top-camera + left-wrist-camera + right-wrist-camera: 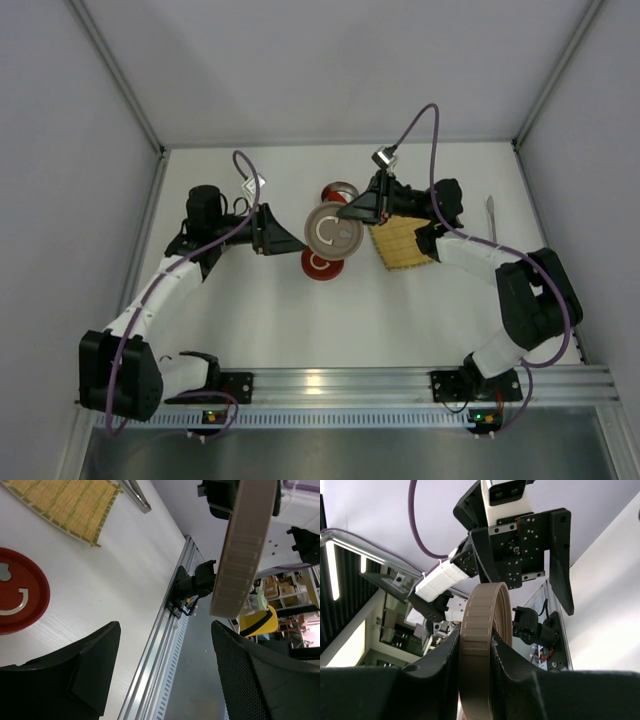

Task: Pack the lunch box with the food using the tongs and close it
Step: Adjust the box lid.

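My right gripper (352, 212) is shut on the rim of a round tan lid (331, 230) and holds it above the table; in the right wrist view the lid's ribbed edge (482, 645) sits pinched between both fingers. My left gripper (298, 240) stands open just left of the lid, with nothing between its fingers (92, 662). The lid's edge (245, 545) hangs past them. A round tin with a red inside, the lunch box (341, 189), shows partly behind the lid. The silver tongs (490, 215) lie on the table at the far right. The food is hidden.
A red disc with a white mark (318, 264) lies flat on the table under the held lid, also seen as the red disc (20, 592). A yellow bamboo mat (402, 243) lies under the right arm. Grey walls close the table on three sides.
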Motion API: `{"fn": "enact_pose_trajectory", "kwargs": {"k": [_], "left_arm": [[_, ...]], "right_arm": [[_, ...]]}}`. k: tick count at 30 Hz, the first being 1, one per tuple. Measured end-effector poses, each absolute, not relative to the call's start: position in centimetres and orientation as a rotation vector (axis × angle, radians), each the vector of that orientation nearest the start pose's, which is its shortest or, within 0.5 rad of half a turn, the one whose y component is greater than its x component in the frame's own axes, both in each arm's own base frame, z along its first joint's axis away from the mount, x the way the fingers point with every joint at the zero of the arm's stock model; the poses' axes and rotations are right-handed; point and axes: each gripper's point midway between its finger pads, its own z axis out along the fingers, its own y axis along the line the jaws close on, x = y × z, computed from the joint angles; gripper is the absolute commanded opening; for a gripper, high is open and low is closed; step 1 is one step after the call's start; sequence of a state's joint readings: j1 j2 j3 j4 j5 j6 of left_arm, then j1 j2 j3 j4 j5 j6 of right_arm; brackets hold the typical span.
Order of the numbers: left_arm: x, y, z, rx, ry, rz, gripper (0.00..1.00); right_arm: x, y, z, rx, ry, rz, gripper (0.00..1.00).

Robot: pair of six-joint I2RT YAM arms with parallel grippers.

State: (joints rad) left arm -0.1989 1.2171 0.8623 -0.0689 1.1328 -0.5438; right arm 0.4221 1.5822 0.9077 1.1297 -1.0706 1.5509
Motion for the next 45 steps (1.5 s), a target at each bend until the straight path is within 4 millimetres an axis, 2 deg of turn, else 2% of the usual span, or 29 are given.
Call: {"fn": "enact_pose_trajectory", "kwargs": {"k": [7,10,14,17,20,21,25,27,28,31,36,40,41,45], "left_arm": [[21.1,-24.6,27.5,0.604,1.890,-1.696,0.82],[20.7,-24.9,28.3,0.632,1.852,-1.709,0.79],[21.0,-25.0,28.8,0.621,1.838,-1.714,0.55],[21.4,-25.2,28.4,0.596,1.857,-1.722,0.47],[21.8,-25.3,28.0,0.578,1.876,-1.729,0.34],[21.8,-25.3,27.9,0.571,1.883,-1.733,0.24],[21.8,-25.3,27.6,0.547,1.913,-1.756,0.00],[21.7,-25.3,27.6,0.551,1.920,-1.755,0.00],[21.7,-25.3,27.6,0.554,1.926,-1.754,0.00],[21.7,-25.3,28.0,0.582,1.921,-1.738,0.00],[21.8,-25.2,28.9,0.651,1.905,-1.699,0.00],[22.0,-25.1,28.6,0.685,1.929,-1.673,0.00],[21.9,-25.1,28.3,0.689,1.940,-1.668,0.00],[21.9,-25.0,27.2,0.685,1.983,-1.669,0.00]], "right_arm": [[26.0,30.7,32.5,-0.331,1.741,2.145,0.00],[26.0,30.7,32.4,-0.327,1.740,2.146,0.00],[25.8,30.8,32.0,-0.317,1.751,2.150,0.00],[25.7,30.8,32.0,-0.316,1.754,2.154,0.00],[25.5,30.8,31.6,-0.315,1.767,2.157,0.00],[25.4,30.8,31.5,-0.315,1.770,2.157,0.00],[25.0,30.7,31.5,-0.367,1.748,2.133,0.00],[24.9,30.7,31.3,-0.382,1.746,2.122,0.15],[25.0,30.7,31.2,-0.385,1.750,2.116,0.36],[24.5,30.7,30.4,-0.426,1.781,2.097,0.57],[23.7,30.8,27.9,-0.497,1.882,2.048,0.55],[23.4,30.6,25.9,-0.555,1.961,1.962,0.33],[23.2,30.4,25.2,-0.578,1.985,1.944,0.32],[22.9,30.2,25.2,-0.646,1.980,1.898,0.25]]}}
